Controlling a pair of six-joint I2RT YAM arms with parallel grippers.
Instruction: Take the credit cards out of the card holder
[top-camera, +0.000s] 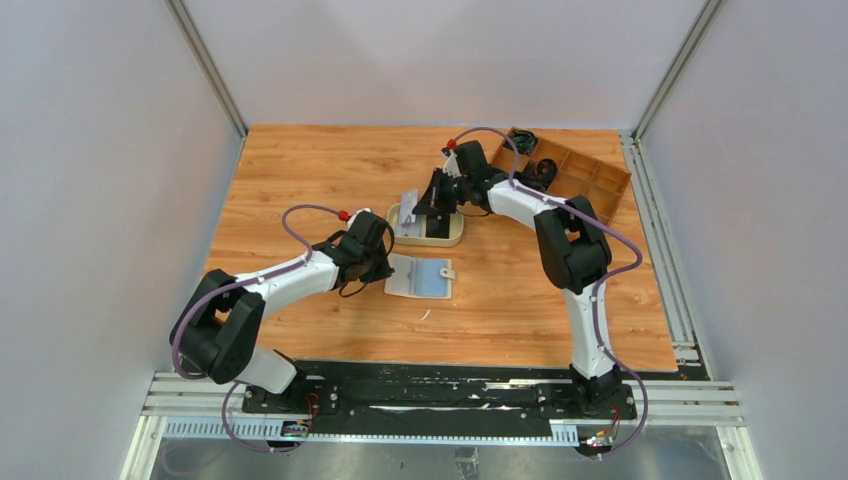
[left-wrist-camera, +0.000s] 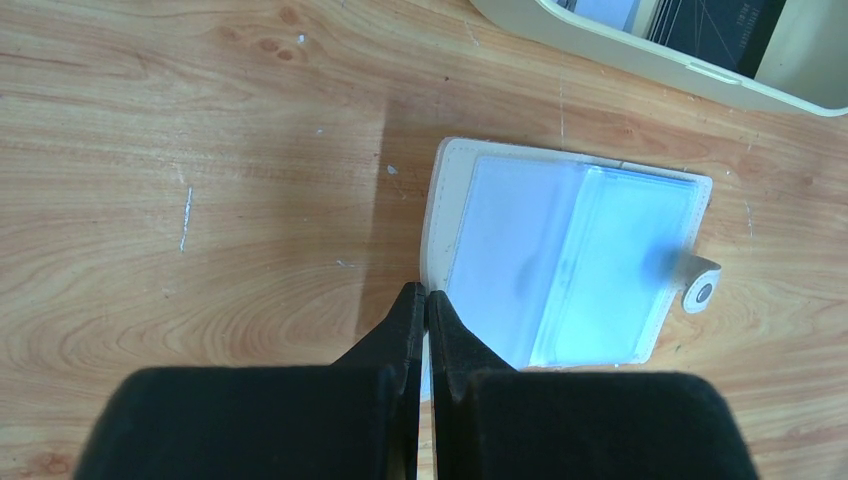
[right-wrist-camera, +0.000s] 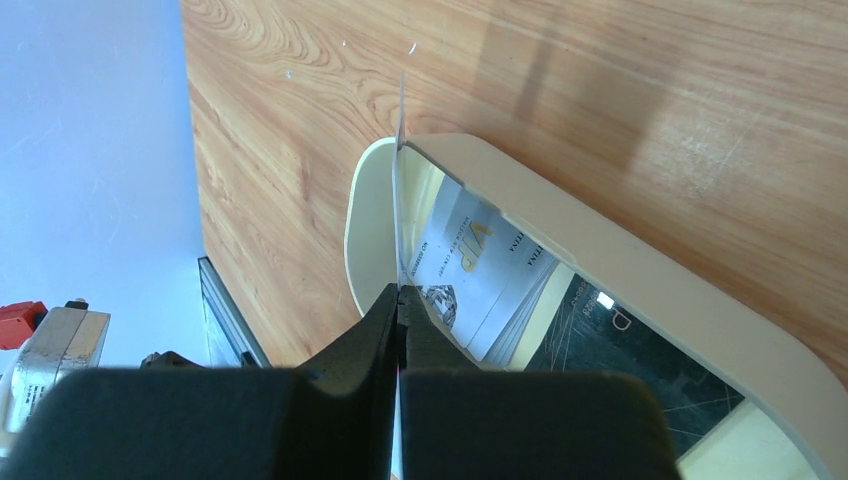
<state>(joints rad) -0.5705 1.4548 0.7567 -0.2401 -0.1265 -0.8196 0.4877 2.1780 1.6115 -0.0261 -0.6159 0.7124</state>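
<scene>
the card holder lies open and flat on the wooden table, between the two arms and just on the near side of the beige oval dish. its clear inner pockets look pale blue, and a small snap tab sticks out from its right edge.

the left gripper is low over the table, its two fingers pressed together. the tips are at the middle of the card holder's left edge, touching its cream border. from the wrist view i cannot tell if they pinch this border or only rest against it.

the right gripper is above the left end of the dish, and its fingers are closed on one thin card. in the wrist view this card is seen only by its edge, standing upright over the rim of the dish.

inside the dish lie other cards, one light with printed letters and one dark, side by side.

a brown wooden tray with compartments stands at the far right corner of the table, well apart from the card holder.
</scene>
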